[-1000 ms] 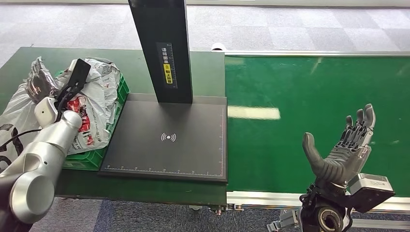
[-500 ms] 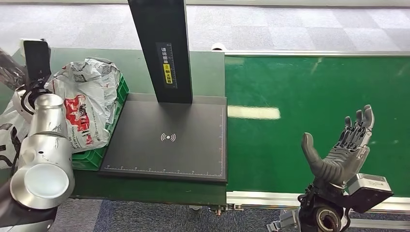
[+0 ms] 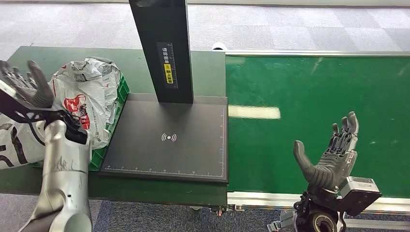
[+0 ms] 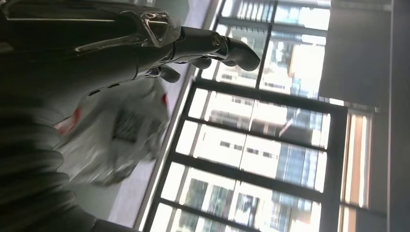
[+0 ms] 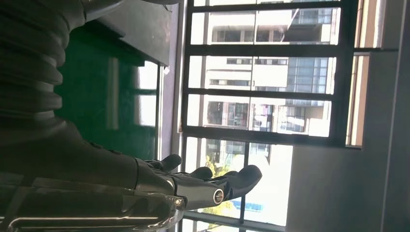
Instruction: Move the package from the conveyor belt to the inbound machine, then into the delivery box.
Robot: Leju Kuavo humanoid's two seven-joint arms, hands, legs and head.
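The package (image 3: 94, 99), a crumpled white plastic bag with red print, lies in the green delivery box (image 3: 121, 104) left of the inbound machine. My left hand (image 3: 23, 83) is raised beside the box on its left, fingers apart and holding nothing. The left wrist view has that hand (image 4: 145, 43) with the blurred package (image 4: 116, 133) beyond it. The machine's black scan plate (image 3: 169, 140) is bare. My right hand (image 3: 332, 153) stands open, palm up, over the near edge of the green conveyor belt (image 3: 314, 92). In the right wrist view the right hand (image 5: 193, 186) holds nothing.
The machine's black post (image 3: 162, 48) rises behind the scan plate. Another white bag (image 3: 14, 145) lies left of the box, partly behind my left arm. The belt's metal rail (image 3: 261, 198) runs along the near edge. Grey carpet lies beyond the table.
My left arm has swung back from over the package to the left, and its hand now stands upright with fingers apart. My right hand has drifted slightly left and lower.
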